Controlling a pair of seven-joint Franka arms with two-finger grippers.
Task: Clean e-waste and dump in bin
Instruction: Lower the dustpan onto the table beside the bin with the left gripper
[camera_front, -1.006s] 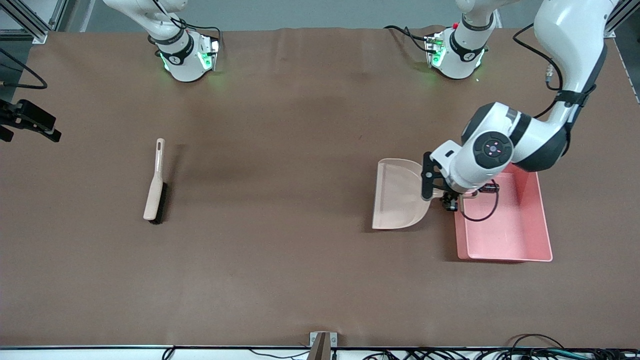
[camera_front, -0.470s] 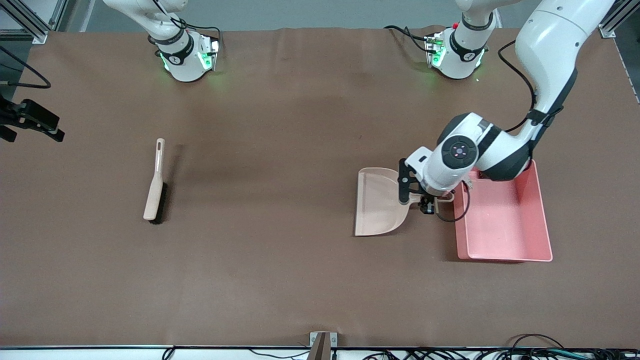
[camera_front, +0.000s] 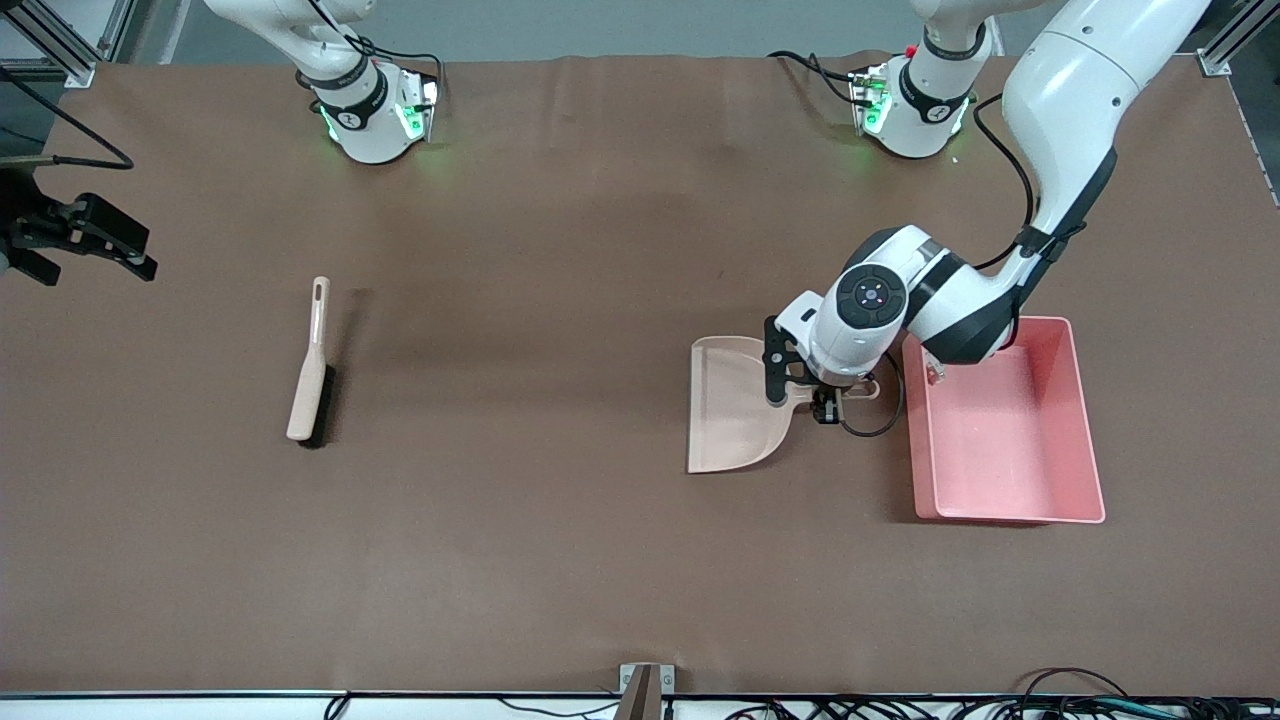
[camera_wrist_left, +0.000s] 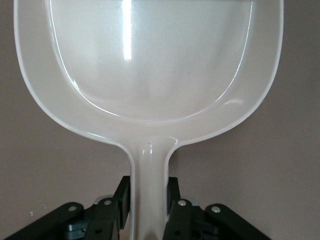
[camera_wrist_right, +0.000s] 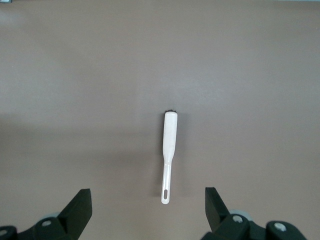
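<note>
The left gripper (camera_front: 826, 403) was clamped on the empty dustpan (camera_front: 735, 408) beside the bin (camera_front: 1085, 440), the right gripper (camera_wrist_right: 148, 212) hung apart over the brush (camera_wrist_right: 169, 145), and a small piece of e-waste showed in the bin, so dumping seemed done.

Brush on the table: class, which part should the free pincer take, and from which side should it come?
Take the brush by its slim handle, coming straight down from above. It lies flat with nothing beside it, handle pointing toward the robots' bases, bristles at the end nearer the camera. The right pincer hangs open above it.
</note>
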